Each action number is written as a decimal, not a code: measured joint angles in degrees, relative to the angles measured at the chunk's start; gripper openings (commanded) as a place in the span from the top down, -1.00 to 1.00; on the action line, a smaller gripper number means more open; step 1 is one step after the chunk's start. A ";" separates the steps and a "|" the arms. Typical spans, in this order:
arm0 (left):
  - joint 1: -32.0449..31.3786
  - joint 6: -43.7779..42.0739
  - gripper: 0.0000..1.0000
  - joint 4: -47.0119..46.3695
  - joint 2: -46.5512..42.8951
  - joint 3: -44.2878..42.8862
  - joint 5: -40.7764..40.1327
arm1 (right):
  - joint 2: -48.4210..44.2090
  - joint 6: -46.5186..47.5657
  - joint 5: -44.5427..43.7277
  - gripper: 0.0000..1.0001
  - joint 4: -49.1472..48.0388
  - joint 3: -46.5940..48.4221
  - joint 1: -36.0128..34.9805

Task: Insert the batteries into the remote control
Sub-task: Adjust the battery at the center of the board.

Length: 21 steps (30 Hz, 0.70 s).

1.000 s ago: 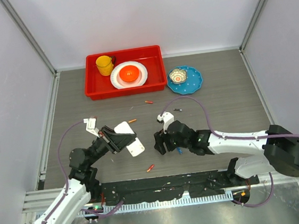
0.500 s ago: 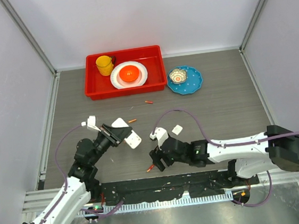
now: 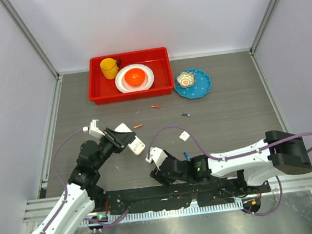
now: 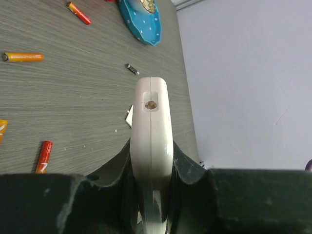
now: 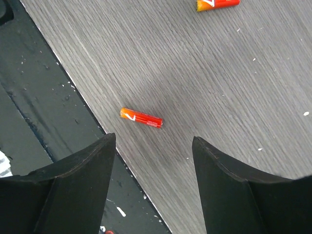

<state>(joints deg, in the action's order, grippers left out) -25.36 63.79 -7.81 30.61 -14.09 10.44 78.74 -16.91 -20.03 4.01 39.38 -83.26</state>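
The remote control (image 3: 132,143) is a white handset held off the table, and my left gripper (image 3: 119,141) is shut on it. The left wrist view shows it edge-on (image 4: 152,122) between the jaws. My right gripper (image 3: 157,175) hangs open at the table's near edge. A red battery (image 5: 141,118) lies on the table just beyond the right gripper (image 5: 154,138), untouched. Other batteries lie loose: red (image 3: 155,106), orange (image 3: 138,126), dark (image 3: 185,114) and blue (image 3: 186,156).
A small white flat piece (image 3: 185,136) lies near the middle of the table. A red tray (image 3: 165,71) with a yellow cup (image 3: 108,68) and a plate stands at the back. A blue plate (image 3: 200,87) sits beside it. The black base rail (image 5: 44,117) borders the near edge.
My right gripper has swung from mid-table toward the near edge and now hangs over the red battery. The left gripper has shifted the remote slightly left.
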 measured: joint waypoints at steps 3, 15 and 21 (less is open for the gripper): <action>0.00 -0.35 1.00 1.53 -1.01 0.00 -0.17 | 0.07 2.69 0.00 -0.28 0.02 0.04 -0.22; 0.07 -1.29 0.99 3.98 -1.22 0.00 -0.35 | 6.03 9.73 3.08 -0.14 0.74 4.37 -0.68; 0.26 -1.31 0.99 3.96 -0.74 0.00 -0.31 | 8.76 12.07 5.35 -0.09 1.40 5.22 -0.70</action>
<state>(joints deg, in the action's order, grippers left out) -25.10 62.48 -3.86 29.87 -14.09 10.13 87.50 -4.84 -14.68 5.41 44.60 -83.96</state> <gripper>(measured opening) 0.256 0.558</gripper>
